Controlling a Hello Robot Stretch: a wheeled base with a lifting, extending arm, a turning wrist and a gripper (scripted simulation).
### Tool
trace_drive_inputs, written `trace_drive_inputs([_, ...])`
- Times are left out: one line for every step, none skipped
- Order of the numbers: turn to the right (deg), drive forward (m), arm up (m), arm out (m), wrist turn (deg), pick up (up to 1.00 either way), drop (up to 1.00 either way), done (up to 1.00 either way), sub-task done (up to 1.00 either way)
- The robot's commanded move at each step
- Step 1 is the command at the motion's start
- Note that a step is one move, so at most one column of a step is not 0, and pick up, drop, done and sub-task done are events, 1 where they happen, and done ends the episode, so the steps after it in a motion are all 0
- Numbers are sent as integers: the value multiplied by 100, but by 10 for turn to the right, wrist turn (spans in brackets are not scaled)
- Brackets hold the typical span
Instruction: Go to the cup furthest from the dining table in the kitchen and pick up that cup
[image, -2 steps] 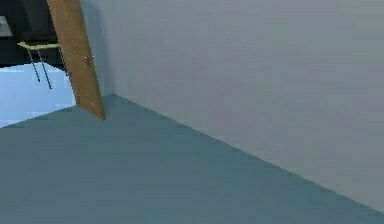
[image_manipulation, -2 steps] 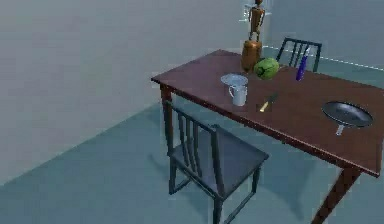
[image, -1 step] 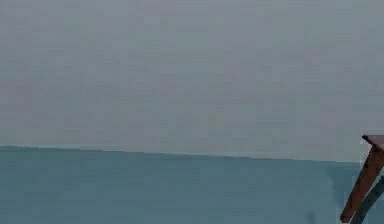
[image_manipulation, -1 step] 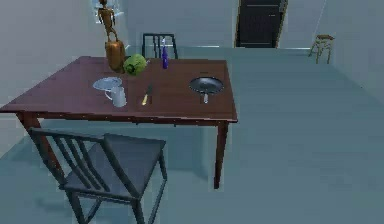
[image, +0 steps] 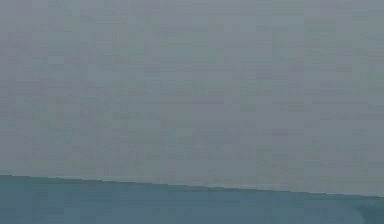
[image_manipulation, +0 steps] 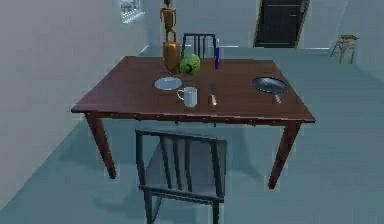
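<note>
Forward view faces near wall (image: 190, 90); arm side view overlooks table (image_manipulation: 125, 90).

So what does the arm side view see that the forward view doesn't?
Forward view: a grey wall very near, meeting a strip of floor low down.
Arm side view: a brown table with a white cup, a plate, a green ball, a pan and a wooden figure. A chair stands in front, and a dark door is far back.
Both: grey wall and bluish floor.
</note>
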Motion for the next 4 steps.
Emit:
trace_drive_inputs([330, 0, 0, 0, 0, 0, 0, 0, 0])
trace_drive_inputs([0, 50, 0, 0, 0, 0, 0, 0, 0])
trace_drive_inputs([180, 0, 0, 0, 0, 0, 0, 0, 0])
trace_drive_inputs([0, 75, 0, 0, 0, 0, 0, 0, 0])
